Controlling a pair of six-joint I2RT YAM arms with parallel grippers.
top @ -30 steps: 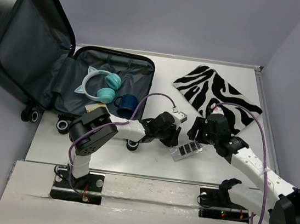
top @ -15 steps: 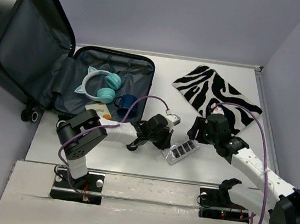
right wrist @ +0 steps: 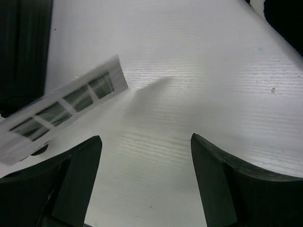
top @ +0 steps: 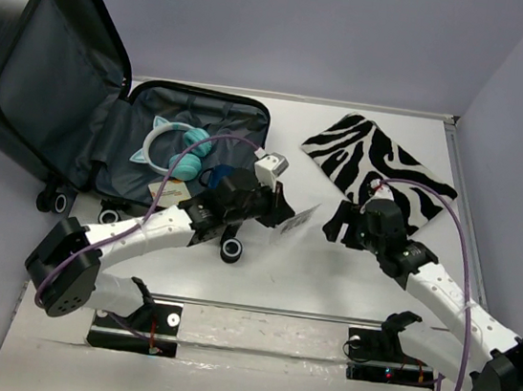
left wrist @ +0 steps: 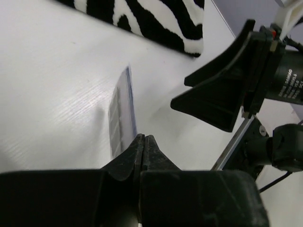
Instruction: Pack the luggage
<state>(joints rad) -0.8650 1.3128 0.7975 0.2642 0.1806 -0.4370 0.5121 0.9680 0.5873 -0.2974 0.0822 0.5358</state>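
The luggage (top: 186, 142) lies open at the left, lid up, dark grey lining showing. Inside are teal headphones (top: 179, 151), a blue cup (top: 220, 179) and a small card (top: 168, 188). My left gripper (top: 279, 209) is shut on one end of a flat clear pack with dark cells (top: 301, 217), held above the table just right of the luggage's near corner. In the left wrist view the jaws (left wrist: 143, 138) pinch the pack (left wrist: 120, 113) edge-on. My right gripper (top: 335, 224) is open and empty, just right of the pack; its view (right wrist: 147, 142) shows the pack (right wrist: 66, 111) ahead.
A zebra-striped cloth (top: 376, 167) lies at the back right, behind my right gripper; it also shows in the left wrist view (left wrist: 156, 19). A luggage wheel (top: 230, 250) sits below my left forearm. White table (top: 326, 291) with a raised rim along the right and back.
My left arm has swung and lifted the pack off the table, carrying it up and left toward the luggage. My right gripper has stayed almost in place, open.
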